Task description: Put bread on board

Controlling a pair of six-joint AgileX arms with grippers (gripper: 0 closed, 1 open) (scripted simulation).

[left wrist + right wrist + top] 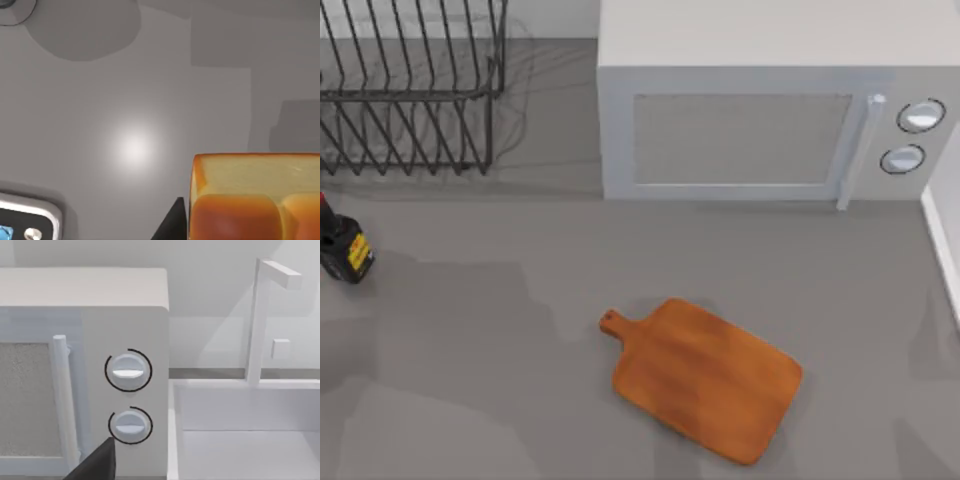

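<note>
The board point(705, 378) lies bare on the gray tabletop point(470, 300), in front of the microwave point(760, 120). In the left wrist view the bread point(255, 197) sits close against a dark finger point(172, 225); whether the left fingers clamp it, I cannot tell. The right wrist view faces the microwave's dials point(128, 371) and a sink point(245, 430); one right finger point(97, 465) shows, its state unclear.

bread point(255, 197): cut off by the left wrist view's edge
rack point(410, 85): cropped at the top view's edge
bottle point(342, 245): partly out of frame
</note>
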